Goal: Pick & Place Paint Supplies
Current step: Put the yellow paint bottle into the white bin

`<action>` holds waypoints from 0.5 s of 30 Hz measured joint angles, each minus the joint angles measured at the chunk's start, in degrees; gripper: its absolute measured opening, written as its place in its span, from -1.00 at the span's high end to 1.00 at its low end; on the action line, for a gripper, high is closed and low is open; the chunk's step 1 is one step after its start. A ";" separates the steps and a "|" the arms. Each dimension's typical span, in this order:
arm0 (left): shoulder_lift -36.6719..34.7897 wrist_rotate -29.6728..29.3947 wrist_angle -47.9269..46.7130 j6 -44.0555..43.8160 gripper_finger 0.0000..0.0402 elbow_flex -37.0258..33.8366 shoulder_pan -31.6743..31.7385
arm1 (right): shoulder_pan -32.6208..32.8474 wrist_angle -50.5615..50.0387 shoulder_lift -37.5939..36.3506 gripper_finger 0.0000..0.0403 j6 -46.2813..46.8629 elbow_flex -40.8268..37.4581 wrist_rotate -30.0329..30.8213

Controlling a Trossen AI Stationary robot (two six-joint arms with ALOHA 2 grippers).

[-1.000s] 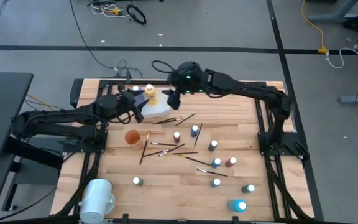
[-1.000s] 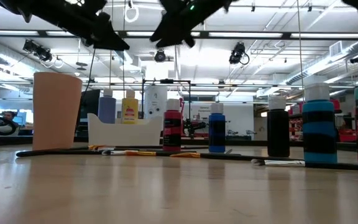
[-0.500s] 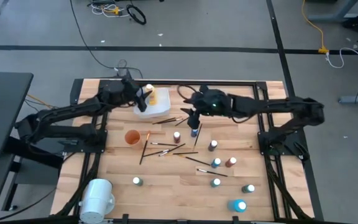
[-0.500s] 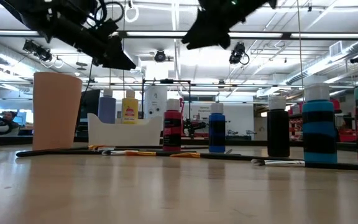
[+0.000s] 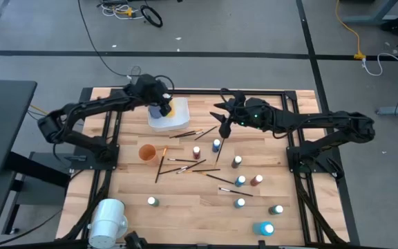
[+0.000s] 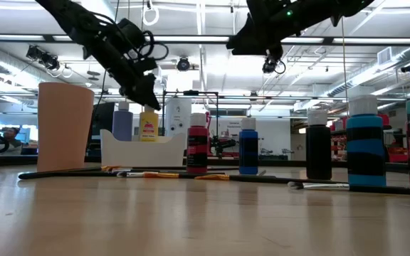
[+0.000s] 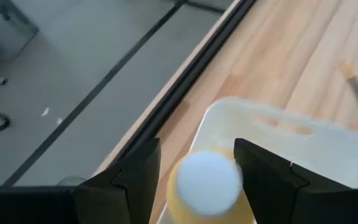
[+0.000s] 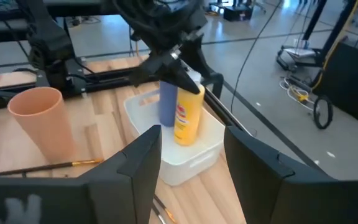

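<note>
A yellow paint bottle [image 5: 171,107] and a blue one [image 8: 168,102] stand upright in the white tub [image 5: 175,122] at the table's far edge. My left gripper [image 7: 197,171] is open over the tub, one finger on each side of the yellow bottle's white cap [image 7: 207,180]. My right gripper [image 5: 222,126] is open and hangs in the air to the right of the tub, above some thin brushes [image 5: 200,132]. Several more bottles [image 5: 236,162] stand on the table, and other brushes [image 5: 185,166] lie flat among them. My left gripper comes down on the yellow bottle slanting from above and from the table's left. Its fingers [image 7: 135,174] straddle the white cap [image 7: 207,180]. Whether either finger touches the cap, I cannot tell. The bottle stands upright in the tub.
An orange cup [image 5: 146,152] stands near the tub. A large white cylinder [image 5: 108,220] lies at the near left corner. Bottles [image 5: 264,228] and brushes crowd the middle and right. Bare wood shows at the near middle [image 5: 192,214].
My left gripper has swung from the tub's left side over the tub and come down around the yellow bottle's cap. My right gripper has pulled away from above the tub toward the table's right, staying high. The bottles in the tub have kept their places.
</note>
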 joint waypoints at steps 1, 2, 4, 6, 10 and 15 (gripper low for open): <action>0.38 -0.31 0.18 0.00 -0.07 0.10 0.00 | 0.09 -0.38 0.00 0.11 -0.25 0.00 0.05; 0.57 -0.56 0.11 -0.05 -0.07 0.13 -0.01 | 0.15 -0.77 0.00 0.11 -0.26 0.00 0.05; 0.77 -0.60 0.16 -0.06 -0.07 0.13 -0.04 | 0.16 -1.38 0.00 0.11 -0.25 0.00 0.09; 0.79 -0.66 0.47 -0.32 -0.02 0.11 -0.04 | 0.16 -1.55 0.00 0.11 -0.27 0.00 0.14; 0.81 -0.78 0.70 -2.47 0.21 0.07 0.24 | 0.16 -1.55 0.00 0.11 -0.27 0.00 0.18; 0.86 -0.59 0.71 -4.18 0.37 0.02 0.85 | 0.16 -1.51 0.02 0.11 -0.29 0.00 0.18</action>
